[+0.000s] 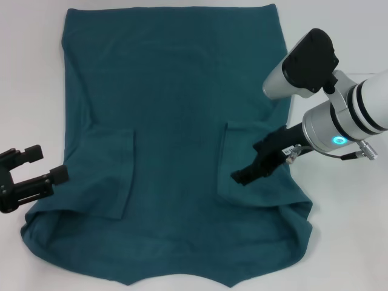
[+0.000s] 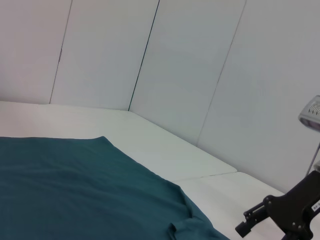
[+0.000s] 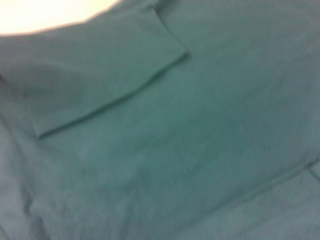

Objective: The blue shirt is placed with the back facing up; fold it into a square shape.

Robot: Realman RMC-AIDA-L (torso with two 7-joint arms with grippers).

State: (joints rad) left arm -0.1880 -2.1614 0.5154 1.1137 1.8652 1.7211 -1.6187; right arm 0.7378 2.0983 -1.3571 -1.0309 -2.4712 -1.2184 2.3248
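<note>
The blue shirt (image 1: 176, 121) lies flat on the white table, filling most of the head view. Both short sleeves are folded inward onto the body, with the sleeve hems near its middle. My right gripper (image 1: 245, 173) hovers low over the folded right sleeve, near the shirt's right edge; it also shows far off in the left wrist view as the right gripper (image 2: 250, 222). Up close, the right wrist view shows the shirt (image 3: 200, 150) and a folded sleeve edge. My left gripper (image 1: 51, 163) is open and holds nothing, just off the shirt's left edge over bare table.
The white table (image 1: 30, 79) shows as bare strips left and right of the shirt. Pale wall panels (image 2: 200, 65) stand behind the table (image 2: 165, 150). The shirt's lower edge reaches the table's near side.
</note>
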